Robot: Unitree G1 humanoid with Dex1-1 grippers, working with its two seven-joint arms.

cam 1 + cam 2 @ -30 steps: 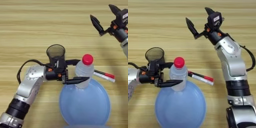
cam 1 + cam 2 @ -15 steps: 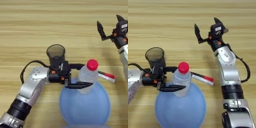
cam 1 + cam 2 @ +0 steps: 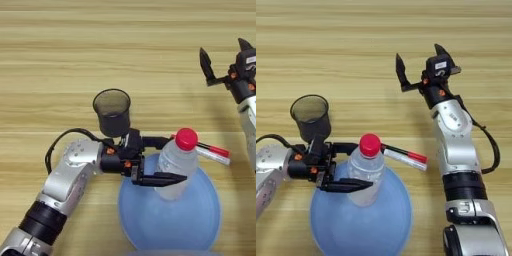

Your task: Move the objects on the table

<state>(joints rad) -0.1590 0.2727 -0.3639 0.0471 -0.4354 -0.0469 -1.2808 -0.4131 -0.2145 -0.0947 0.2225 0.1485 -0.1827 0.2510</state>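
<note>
Wooden tabletop [image 3: 60, 55]. Left claw [image 3: 167, 162] grips the clear bottle [image 3: 172, 167], red cap up, its base near the blue plate's [image 3: 200, 220] middle. Dark cup [image 3: 112, 111] upright at the plate's 10 o'clock. Marker [image 3: 212, 151] lies just behind the bottle, at its 3 o'clock. Right claw [image 3: 420, 66] is spread open in the air, far side, holding nothing. Right eye view shows the whole right arm; left eye view shows only the claw. Since earlier frames the bottle has moved slightly toward the plate's middle; the right claw has shifted right.

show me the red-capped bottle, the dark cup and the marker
bottle [image 3: 170, 165], left eye view, clear body below the cap
cup [image 3: 112, 114], left eye view, dark side wall
marker [image 3: 404, 157], right eye view, white barrel
</note>
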